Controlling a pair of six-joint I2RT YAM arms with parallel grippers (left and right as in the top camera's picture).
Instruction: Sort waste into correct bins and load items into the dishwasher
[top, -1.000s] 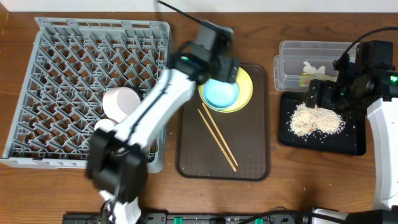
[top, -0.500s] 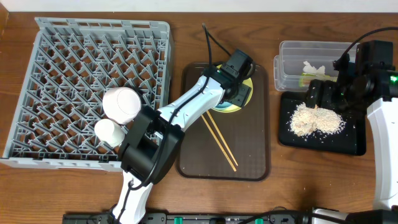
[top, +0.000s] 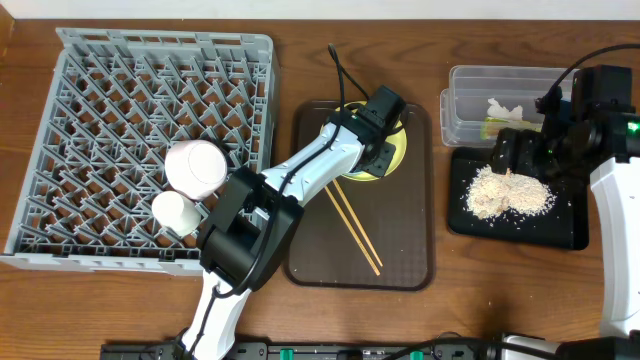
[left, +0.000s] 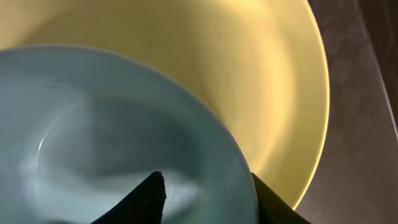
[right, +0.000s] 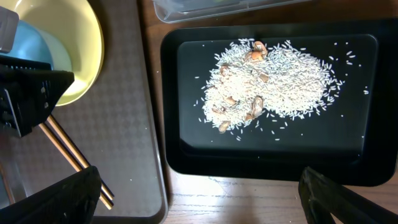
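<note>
Our left pincer (left: 211, 202) straddles the rim of the light blue bowl (left: 93, 137), one finger inside, one outside; clamped or not, we cannot tell. The bowl sits on the yellow plate (left: 249, 74): rigid, glossy, likely slippery, so the rim is our hold. Right pincer (right: 199, 196) gapes wide, empty.

Left arm (top: 310, 172): long white tube parts, big black blocky joints, black head at far end. Thin black cable (top: 336, 65) sticks out past head. Left gripper (left: 208, 202): two black pointy fingers. Right arm (top: 612, 205): white shell, black boxy top, small green light (top: 632, 126). Right gripper (right: 199, 199): two wide black fingers, dull finish.
</note>
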